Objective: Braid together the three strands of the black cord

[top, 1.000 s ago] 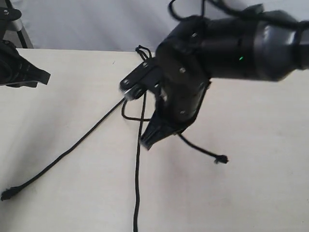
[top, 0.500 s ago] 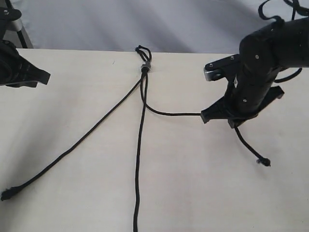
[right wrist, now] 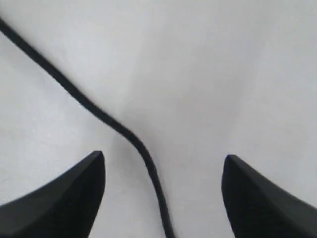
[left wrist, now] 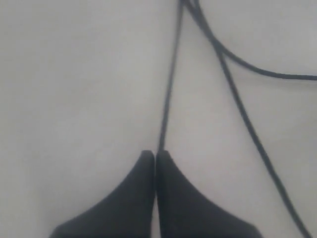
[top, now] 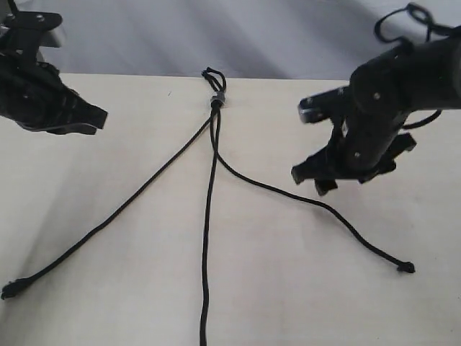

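Observation:
The black cord lies on the pale table, its small loop and grey band at the far edge. Three strands fan out from the band: the left strand, the middle strand and the right strand, whose knot rests on the table. My right gripper hovers open over the right strand, which lies loose between its fingers. My left gripper is shut at the far left, apart from the strands. One strand runs under its tips.
A grey backdrop rises behind the table's far edge. Thick black arm cables loop above the right arm. The left strand's end reaches the left edge of the picture, and the middle strand leaves it at the bottom.
The right gripper carried the right strand from the middle out to the right, then opened and let it drop. The left arm has moved in from the left edge.

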`<action>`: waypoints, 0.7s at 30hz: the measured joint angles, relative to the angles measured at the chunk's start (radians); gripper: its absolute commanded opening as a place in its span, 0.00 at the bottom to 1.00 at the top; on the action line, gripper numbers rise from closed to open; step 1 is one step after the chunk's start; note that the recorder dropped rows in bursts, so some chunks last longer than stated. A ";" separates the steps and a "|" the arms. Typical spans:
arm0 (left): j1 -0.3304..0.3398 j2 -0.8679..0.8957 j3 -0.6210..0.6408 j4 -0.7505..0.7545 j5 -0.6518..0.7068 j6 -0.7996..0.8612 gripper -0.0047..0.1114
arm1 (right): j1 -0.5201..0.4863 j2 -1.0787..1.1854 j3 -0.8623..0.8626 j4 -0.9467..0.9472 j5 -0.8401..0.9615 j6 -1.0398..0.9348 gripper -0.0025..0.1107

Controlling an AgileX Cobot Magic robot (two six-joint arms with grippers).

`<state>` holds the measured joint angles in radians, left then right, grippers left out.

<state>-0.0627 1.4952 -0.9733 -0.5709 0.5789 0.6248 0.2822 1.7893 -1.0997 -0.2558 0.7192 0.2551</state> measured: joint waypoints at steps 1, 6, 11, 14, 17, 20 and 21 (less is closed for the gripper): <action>-0.050 0.000 0.000 -0.024 0.000 0.005 0.06 | -0.008 -0.069 -0.002 -0.004 -0.022 0.000 0.59; -0.279 0.032 0.000 -0.049 0.004 -0.005 0.36 | -0.070 -0.301 0.022 -0.012 -0.108 0.008 0.59; -0.433 0.135 0.000 -0.049 -0.006 -0.057 0.47 | -0.088 -0.396 0.105 -0.022 -0.183 0.010 0.59; -0.489 0.194 0.000 -0.049 -0.045 -0.083 0.45 | -0.088 -0.407 0.140 -0.022 -0.240 0.010 0.59; -0.527 0.248 0.000 -0.038 -0.066 -0.131 0.45 | -0.088 -0.407 0.155 -0.022 -0.269 0.010 0.59; -0.545 0.284 -0.017 -0.004 -0.072 -0.210 0.45 | -0.088 -0.407 0.159 -0.022 -0.286 0.010 0.59; -0.547 0.289 -0.022 0.010 -0.072 -0.234 0.45 | -0.088 -0.407 0.159 -0.022 -0.290 0.010 0.59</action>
<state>-0.6094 1.7847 -0.9957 -0.5608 0.5067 0.3911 0.1945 1.3824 -0.9404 -0.2779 0.4291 0.2652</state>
